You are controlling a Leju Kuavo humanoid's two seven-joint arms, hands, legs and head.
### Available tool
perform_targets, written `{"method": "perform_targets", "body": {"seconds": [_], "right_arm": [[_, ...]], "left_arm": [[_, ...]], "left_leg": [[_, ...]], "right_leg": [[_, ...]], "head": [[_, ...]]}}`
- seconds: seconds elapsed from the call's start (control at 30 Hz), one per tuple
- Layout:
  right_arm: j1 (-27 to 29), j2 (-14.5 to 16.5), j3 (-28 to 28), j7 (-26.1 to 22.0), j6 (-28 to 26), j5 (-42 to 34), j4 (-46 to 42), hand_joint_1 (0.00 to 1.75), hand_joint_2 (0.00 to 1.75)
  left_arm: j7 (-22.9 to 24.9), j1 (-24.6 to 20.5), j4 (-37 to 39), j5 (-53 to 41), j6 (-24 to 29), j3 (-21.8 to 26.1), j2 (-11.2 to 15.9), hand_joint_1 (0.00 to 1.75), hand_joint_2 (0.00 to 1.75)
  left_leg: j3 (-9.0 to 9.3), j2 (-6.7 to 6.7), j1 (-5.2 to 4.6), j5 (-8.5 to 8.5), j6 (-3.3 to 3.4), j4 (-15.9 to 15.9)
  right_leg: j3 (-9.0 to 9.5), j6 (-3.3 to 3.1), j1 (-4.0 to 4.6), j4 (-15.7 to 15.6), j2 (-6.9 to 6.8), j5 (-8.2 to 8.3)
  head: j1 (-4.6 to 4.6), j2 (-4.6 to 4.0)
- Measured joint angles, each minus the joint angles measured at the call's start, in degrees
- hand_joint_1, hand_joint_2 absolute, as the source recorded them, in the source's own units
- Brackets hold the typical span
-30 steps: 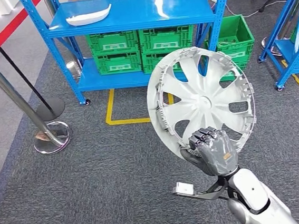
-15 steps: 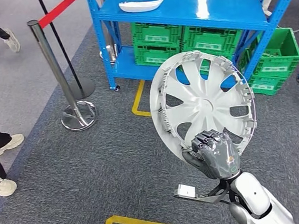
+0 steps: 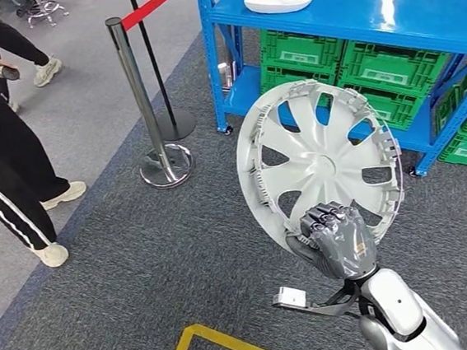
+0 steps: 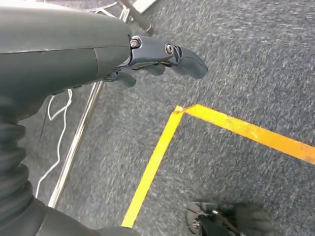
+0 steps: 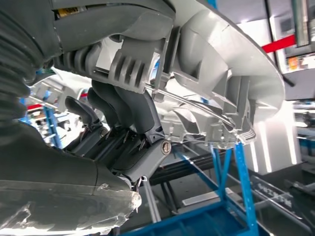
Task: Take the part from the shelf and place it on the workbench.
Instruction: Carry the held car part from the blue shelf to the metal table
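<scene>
Right hand (image 3: 336,244) grips the silver hubcap (image 3: 318,160) by its lower rim, held upright at centre | left hand (image 4: 163,56) hangs holding nothing, fingers loosely extended | blue shelf (image 3: 352,10) has slid toward 1 o'clock since a second ago: the view is turning away, carrying toward the counter | stanchion (image 3: 143,101) at 10 o'clock.

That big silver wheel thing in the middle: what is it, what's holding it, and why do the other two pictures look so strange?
It is a hubcap, a plastic wheel cover. A walking robot grips its lower rim in its right hand; the top picture is the robot's own downward view. Behind stand a blue shelf with green crates, a barrier post and a person. The other pictures come from wrist cameras: one shows the left hand hanging over carpet with yellow tape, holding nothing; the other shows the right hand's fingers against the hubcap's ribbed back.
</scene>
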Motion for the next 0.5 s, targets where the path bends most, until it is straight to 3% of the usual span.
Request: {"method": "perform_targets", "body": {"seconds": [0.07, 0.1, 0.13, 0.17, 0.23, 0.3, 0.33, 0.37, 0.4, 0.43, 0.5], "right_arm": [[0.1, 0.0, 0.0, 0.0, 0.0, 0.0, 0.0, 1.75, 1.75], [0.1, 0.0, 0.0, 0.0, 0.0, 0.0, 0.0, 1.75, 1.75], [0.1, 0.0, 0.0, 0.0, 0.0, 0.0, 0.0, 1.75, 1.75], [0.1, 0.0, 0.0, 0.0, 0.0, 0.0, 0.0, 1.75, 1.75], [0.1, 0.0, 0.0, 0.0, 0.0, -0.1, 0.0, 1.75, 1.75], [0.1, 0.0, 0.0, 0.0, 0.0, -0.1, -0.1, 1.75, 1.75], [0.0, 0.0, 0.0, 0.0, 0.0, -0.1, -0.1, 1.75, 1.75], [0.0, 0.0, 0.0, 0.0, 0.0, -0.1, -0.1, 1.75, 1.75], [-0.1, 0.0, 0.1, -0.1, 0.0, -0.1, -0.1, 1.75, 1.75], [-0.1, 0.0, 0.1, -0.1, 0.0, -0.1, -0.2, 1.75, 1.75], [0.0, 0.0, 0.1, -0.1, 0.0, -0.2, -0.2, 1.75, 1.75]], "left_arm": [[0.0, -0.2, 0.0, -0.1, 0.0, 0.0, -0.1, 0.0, 1.75], [0.1, -0.2, 0.0, -0.1, -0.1, 0.0, -0.1, 0.0, 1.75], [0.1, -0.2, 0.0, -0.1, -0.1, 0.0, -0.1, 0.0, 1.75], [0.1, -0.1, 0.0, -0.1, -0.1, 0.0, -0.1, 0.0, 1.75], [0.2, -0.2, 0.0, -0.1, -0.1, 0.0, 0.0, 0.0, 1.75], [0.2, -0.5, 0.0, -0.3, -0.1, 0.0, 0.0, 0.0, 1.75], [0.2, -0.5, 0.0, -0.4, -0.1, 0.0, -0.1, 0.0, 1.75], [0.3, -0.5, 0.0, -0.4, -0.1, 0.0, -0.1, 0.0, 1.75], [0.4, -0.4, 0.0, -0.5, -0.1, 0.0, -0.1, 0.0, 1.75], [0.6, -0.3, 0.0, -0.5, -0.1, 0.0, 0.0, 0.0, 1.75], [0.7, -0.3, 0.0, -0.5, 0.0, 0.0, 0.0, 0.0, 1.75]], "left_leg": [[-3.87, 1.48, 0.13, -3.37, -0.34, 8.0], [-4.83, 1.65, 0.19, -3.72, -0.43, 10.0], [-4.66, 1.77, 0.24, -2.99, -0.48, 9.9], [-3.3, 2.14, 0.26, -1.39, -0.44, 7.4], [1.25, 4.61, 0.07, 2.01, -0.2, -0.7], [3.92, 6.46, -0.19, 3.22, 0.53, -5.8], [4.1, 6.38, -0.34, 3.1, 0.92, -6.5], [3.92, 5.49, -0.36, 3.13, 1.44, -6.6], [3.91, 4.75, -0.32, 3.19, 1.79, -6.7], [3.96, 3.97, -0.22, 3.29, 2.17, -6.8], [4.08, 2.51, 0.04, 3.49, 2.78, -7.1]], "right_leg": [[-0.06, -0.22, 0.11, 0.0, -1.76, -0.08], [-0.06, -0.24, 0.13, 0.0, -2.61, -0.12], [-0.04, -0.22, 0.14, 0.0, -3.43, -0.16], [0.02, -0.15, 0.15, 0.0, -4.22, -0.23], [0.25, 0.23, 0.33, 0.1, -5.64, -0.5], [0.38, 0.83, 0.75, 0.3, -6.94, -0.82], [0.44, 1.12, 0.93, 0.3, -7.6, -0.95], [0.6, 1.42, 0.94, 0.2, -8.32, -1.03], [0.7, 1.73, 0.81, 0.3, -8.4, -1.29], [0.48, 2.0, 0.65, 1.1, -7.37, -2.04], [-1.81, 2.35, 0.35, 6.3, -3.47, -5.12]], "head": [[-0.13, -0.01], [-0.14, -0.01], [-0.14, -0.01], [-0.15, -0.01], [-0.17, -0.01], [-0.13, 0.0], [-0.06, 0.0], [0.0, 0.01], [0.09, 0.01], [0.13, 0.01], [0.36, 0.01]]}}
